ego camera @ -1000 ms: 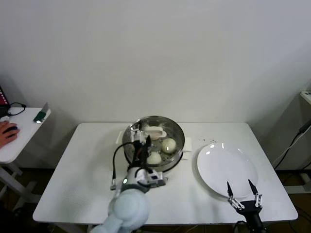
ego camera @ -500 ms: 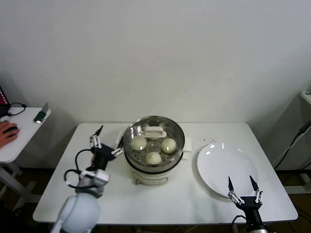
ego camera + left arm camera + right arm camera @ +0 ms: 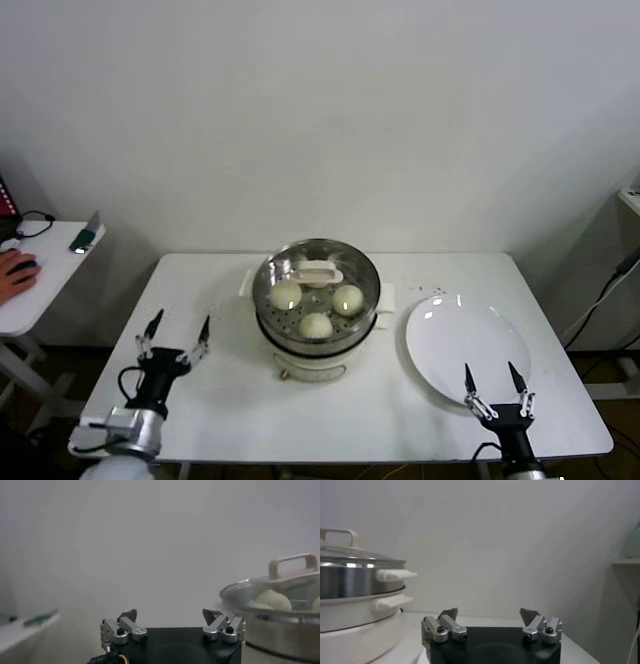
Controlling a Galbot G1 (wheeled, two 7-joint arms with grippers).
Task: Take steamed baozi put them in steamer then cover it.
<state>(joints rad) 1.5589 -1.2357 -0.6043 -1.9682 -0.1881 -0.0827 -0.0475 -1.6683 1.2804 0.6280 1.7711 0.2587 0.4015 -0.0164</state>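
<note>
The steamer (image 3: 300,360) stands mid-table, a shiny steel pot on a cream base. The cover (image 3: 318,272), a glass lid with a cream bar handle, lies on top of it. Through the glass I see three steamed baozi (image 3: 286,294), (image 3: 347,298), (image 3: 316,325). My left gripper (image 3: 177,333) hovers open and empty over the front left of the table, well away from the pot. My right gripper (image 3: 497,385) is open and empty at the front right, by the plate's near rim. The left wrist view shows the left gripper (image 3: 170,615), the steamer (image 3: 280,630) and a baozi (image 3: 272,599). The right wrist view shows the right gripper (image 3: 490,614) and the steamer (image 3: 355,605).
A flat white plate (image 3: 465,345) lies bare to the right of the steamer. A small side table (image 3: 40,275) to the far left carries a person's hand and a phone. A wall runs close behind the table.
My left arm has pulled back from over the covered steamer to the front left of the table, its gripper still open. The cover stays on the pot. The right gripper barely shifted.
</note>
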